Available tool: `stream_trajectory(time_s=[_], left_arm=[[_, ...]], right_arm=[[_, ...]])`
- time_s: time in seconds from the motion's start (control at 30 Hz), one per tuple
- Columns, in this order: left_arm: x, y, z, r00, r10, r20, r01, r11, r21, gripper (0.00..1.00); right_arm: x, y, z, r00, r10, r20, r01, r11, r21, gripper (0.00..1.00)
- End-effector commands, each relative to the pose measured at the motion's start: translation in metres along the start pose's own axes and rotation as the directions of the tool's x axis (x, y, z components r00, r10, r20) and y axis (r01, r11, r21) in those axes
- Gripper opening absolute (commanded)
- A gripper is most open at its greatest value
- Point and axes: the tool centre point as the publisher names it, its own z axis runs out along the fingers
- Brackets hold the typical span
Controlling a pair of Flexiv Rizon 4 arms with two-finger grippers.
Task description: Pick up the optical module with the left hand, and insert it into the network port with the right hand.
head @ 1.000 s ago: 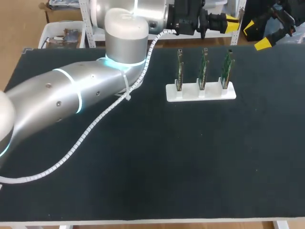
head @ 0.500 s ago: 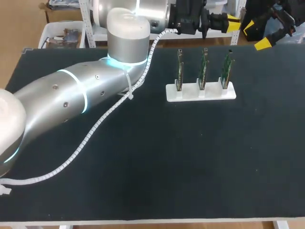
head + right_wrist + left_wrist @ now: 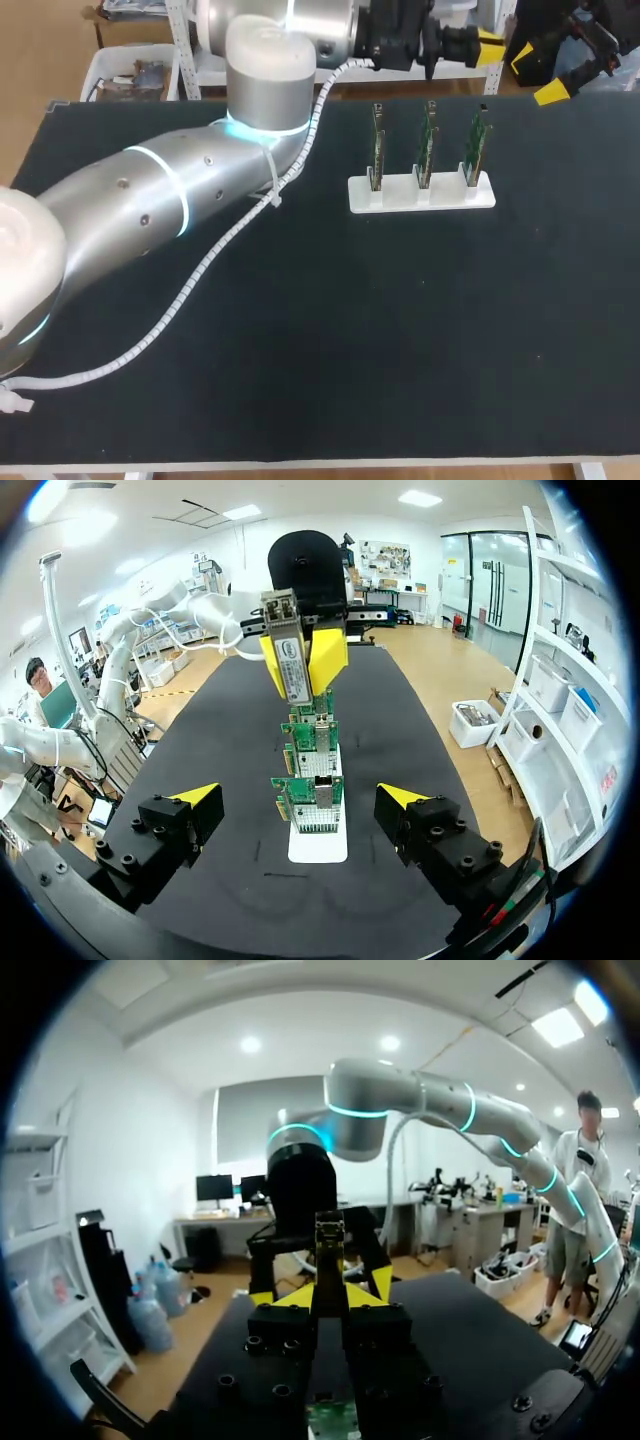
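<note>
My left end effector [image 3: 303,660] clamps the optical module [image 3: 288,645] at the head view's top edge; my right end effector [image 3: 300,796] gapes wide.

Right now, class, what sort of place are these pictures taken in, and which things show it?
Most likely a robotics lab bench for electronics assembly trials: a black table, a white holder with three upright circuit cards standing in it, and the left gripper shut on an optical module.

White stand [image 3: 400,198] on black table [image 3: 400,350], near far edge.
</note>
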Motion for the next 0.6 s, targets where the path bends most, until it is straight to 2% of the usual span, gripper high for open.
stream_trajectory(time_s=[0.03,0.6], left_arm=[[-0.0007,0.0080,0.0024,1.000,-0.005,-0.006,0.005,1.000,0.012,0.00],[0.0088,0.0125,0.0024,0.999,-0.046,0.009,0.046,0.999,0.009,0.00]], right_arm=[[-0.0001,-0.0078,-0.0023,1.000,0.001,0.000,-0.001,0.964,-0.265,1.00],[-0.0001,-0.0078,-0.0023,1.000,0.001,0.000,-0.001,0.964,-0.265,1.00]])
